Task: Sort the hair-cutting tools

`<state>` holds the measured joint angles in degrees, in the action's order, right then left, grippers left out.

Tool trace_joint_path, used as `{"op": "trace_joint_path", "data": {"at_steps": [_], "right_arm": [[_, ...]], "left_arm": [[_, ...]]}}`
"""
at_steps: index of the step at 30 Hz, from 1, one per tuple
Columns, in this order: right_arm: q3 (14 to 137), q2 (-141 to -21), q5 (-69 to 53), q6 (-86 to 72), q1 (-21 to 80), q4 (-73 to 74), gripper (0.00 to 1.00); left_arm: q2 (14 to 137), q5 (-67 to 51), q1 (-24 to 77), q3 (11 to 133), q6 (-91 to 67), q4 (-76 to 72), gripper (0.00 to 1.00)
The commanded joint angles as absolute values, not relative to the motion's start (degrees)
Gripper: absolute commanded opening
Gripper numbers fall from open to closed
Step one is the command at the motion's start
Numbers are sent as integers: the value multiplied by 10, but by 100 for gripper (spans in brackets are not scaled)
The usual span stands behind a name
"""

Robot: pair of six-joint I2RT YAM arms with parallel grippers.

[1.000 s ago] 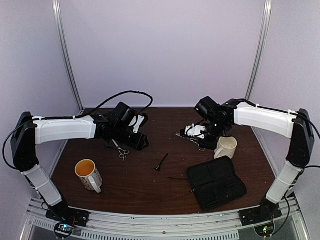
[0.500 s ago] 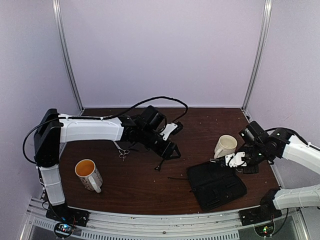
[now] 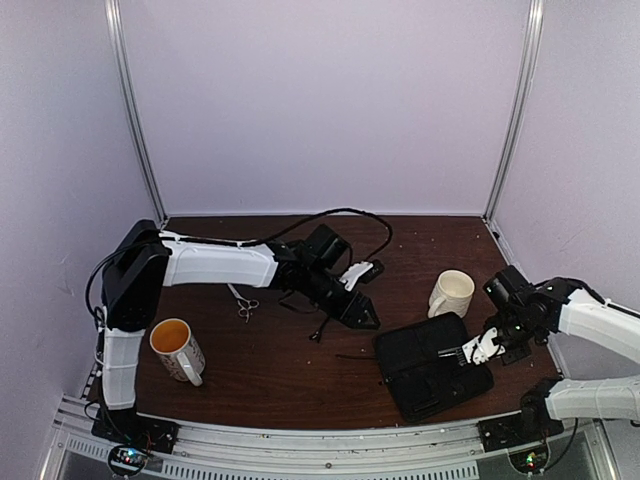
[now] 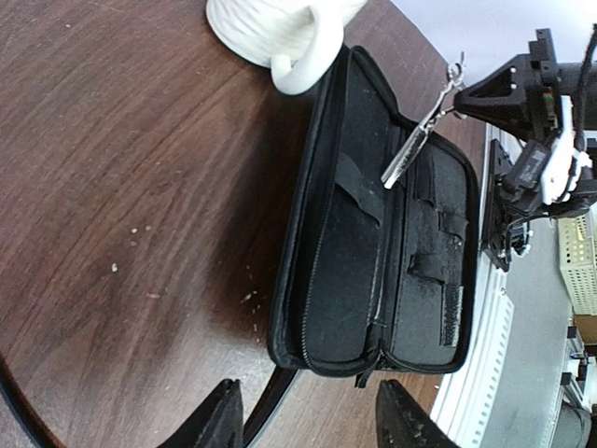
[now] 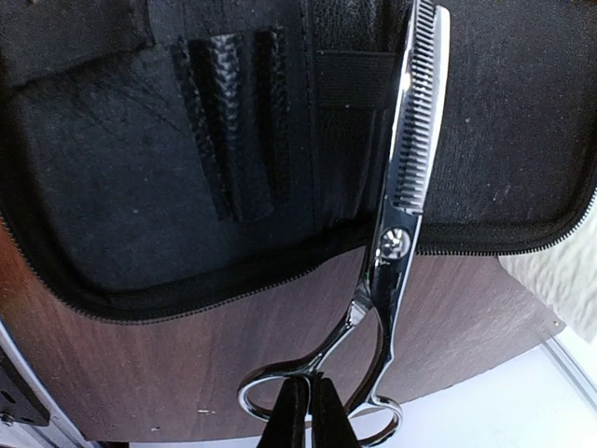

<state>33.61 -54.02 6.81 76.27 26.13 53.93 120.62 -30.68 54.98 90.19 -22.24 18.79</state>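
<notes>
Where right arm (image 3: 600, 325) folds low, clamps right gripper (image 3: 480, 347) on ring handle of 1 scissors (image 5: 401, 187), blades slanting over open black case (image 3: 430, 378). Holds left gripper (image 4: 312, 415), jaws apart, mid-table near 1 hair clip (image 3: 322, 325); 2nd scissors (image 3: 243, 303) lying beside left arm (image 3: 220, 265), white mug (image 3: 453, 293) beside case.

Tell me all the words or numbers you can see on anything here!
No words or numbers can be read in these pictures.
On the mug with the orange inside: dark marks on its side, too small to read.
On the scissors, the black case and the white mug: no writing shows.
</notes>
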Motion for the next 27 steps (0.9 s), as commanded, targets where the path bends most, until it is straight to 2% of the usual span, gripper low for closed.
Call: {"op": "trace_joint_path", "data": {"at_steps": [1, 10, 27], "right_arm": [[342, -583, 90, 815, 247, 490, 0], [381, -641, 86, 822, 245, 489, 0], [418, -683, 92, 842, 238, 471, 0]], "left_arm": [[1232, -341, 553, 938, -232, 163, 52], [1279, -346, 553, 981, -238, 186, 51], [1323, -375, 553, 1014, -243, 198, 32]]}}
